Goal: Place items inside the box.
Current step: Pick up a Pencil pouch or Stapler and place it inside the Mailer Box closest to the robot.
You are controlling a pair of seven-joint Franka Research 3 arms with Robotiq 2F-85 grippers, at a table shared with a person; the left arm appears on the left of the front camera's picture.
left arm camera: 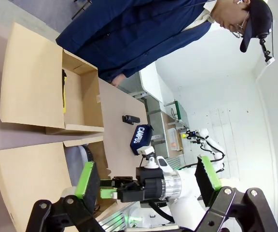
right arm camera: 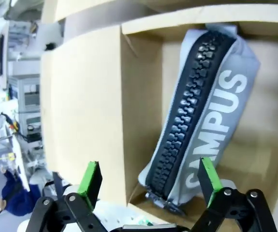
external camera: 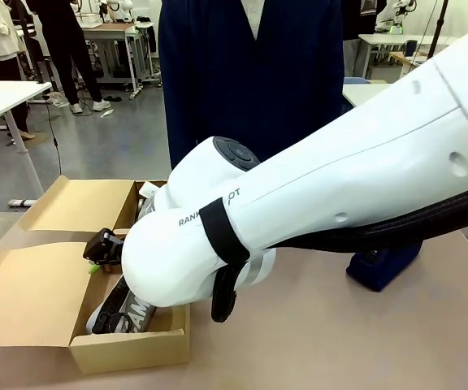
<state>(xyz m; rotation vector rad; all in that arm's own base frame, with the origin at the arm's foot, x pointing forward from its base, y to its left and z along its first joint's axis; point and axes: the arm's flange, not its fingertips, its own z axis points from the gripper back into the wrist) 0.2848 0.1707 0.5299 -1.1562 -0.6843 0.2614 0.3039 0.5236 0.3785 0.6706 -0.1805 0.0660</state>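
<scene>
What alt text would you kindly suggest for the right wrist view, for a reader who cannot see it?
A grey zip pencil case marked CAMPUS lies inside an open cardboard box, seen from above. The right gripper, with green pads, stands open over one end of the case.

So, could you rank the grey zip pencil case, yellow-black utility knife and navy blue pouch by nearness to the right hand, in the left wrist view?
1. Grey zip pencil case, in the cardboard box by the right hand.
2. Yellow-black utility knife, in the other box.
3. Navy blue pouch, outside the box.
</scene>
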